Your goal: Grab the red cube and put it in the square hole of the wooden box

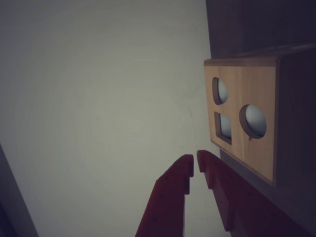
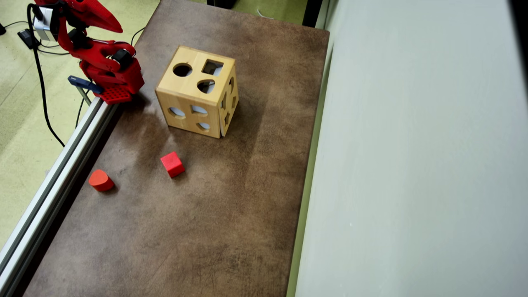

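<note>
A brown worktop (image 2: 214, 231) carries the wooden box (image 2: 197, 97); the red cube (image 2: 172, 164) lies just in front of the box, untouched; the fingers (image 1: 193, 165) hang nearly closed, empty — they should open wide, descend squarely across the cube's flat faces.

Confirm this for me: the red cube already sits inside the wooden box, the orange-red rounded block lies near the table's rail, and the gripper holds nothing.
Not quite. The overhead view shows the red cube lying on the brown table, apart from the wooden box. The rest holds: the orange-red rounded block lies near the rail, and the gripper holds nothing.
</note>
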Action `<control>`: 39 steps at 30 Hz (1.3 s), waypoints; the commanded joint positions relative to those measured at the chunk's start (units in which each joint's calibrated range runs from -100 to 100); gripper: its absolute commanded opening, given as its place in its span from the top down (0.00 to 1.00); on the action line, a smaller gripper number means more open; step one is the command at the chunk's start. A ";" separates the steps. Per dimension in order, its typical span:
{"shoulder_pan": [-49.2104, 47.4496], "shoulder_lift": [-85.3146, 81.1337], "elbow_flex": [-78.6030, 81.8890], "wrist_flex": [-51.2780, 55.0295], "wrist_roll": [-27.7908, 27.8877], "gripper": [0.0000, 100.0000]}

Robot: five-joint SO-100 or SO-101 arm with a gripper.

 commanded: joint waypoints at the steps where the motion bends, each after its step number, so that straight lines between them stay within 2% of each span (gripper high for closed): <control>1: -7.21 0.26 1.91 -0.15 0.29 0.98; 39: -6.69 0.26 1.74 -0.07 0.24 0.97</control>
